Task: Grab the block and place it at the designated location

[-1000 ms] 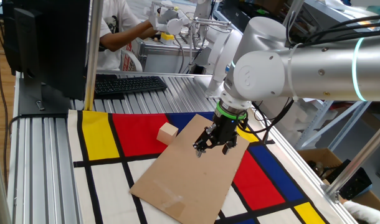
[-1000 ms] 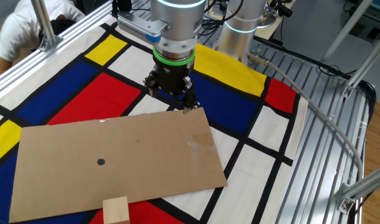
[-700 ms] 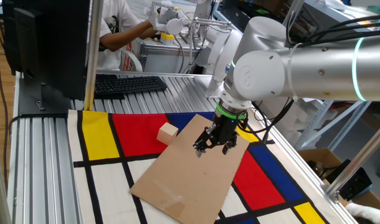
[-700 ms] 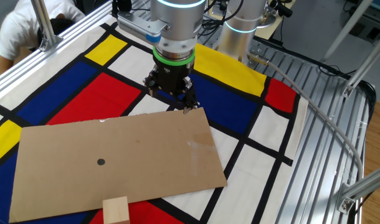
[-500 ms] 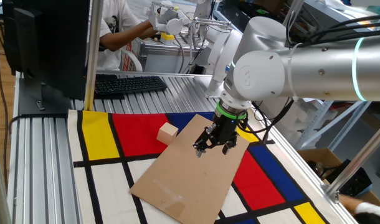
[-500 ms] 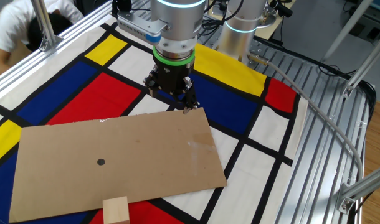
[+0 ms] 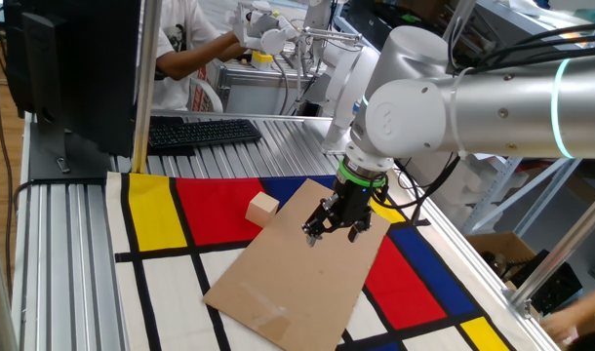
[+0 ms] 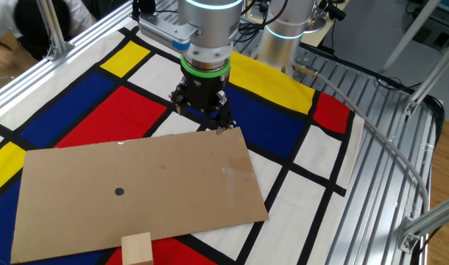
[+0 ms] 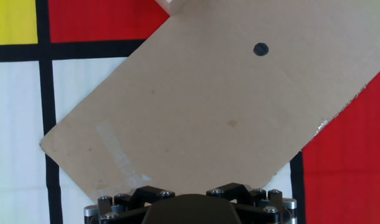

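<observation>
Taking the cardboard sheet [image 7: 302,261] as the landmark, it lies flat and slanted across the patterned mat [image 7: 161,219] of red, yellow, blue and white panels that covers the worktop [image 7: 63,244]. Off its left edge, seen from one fixed view, the small wooden block [image 7: 262,207] sits on a red panel, touching or just beside the sheet's border; the other fixed view shows the block [image 8: 137,248] at the sheet's near edge, and the hand view catches only a corner of it [image 9: 175,5] at the top of the frame. A small dark dot [image 8: 119,192] marks the sheet near its middle. To the right of the block, over the sheet's far corner, hangs the gripper [image 7: 334,229], holding nothing; its fingers look spread, though I cannot tell for certain. Farther back, beyond the mat, a keyboard [image 7: 202,132] rests on the worktop.
</observation>
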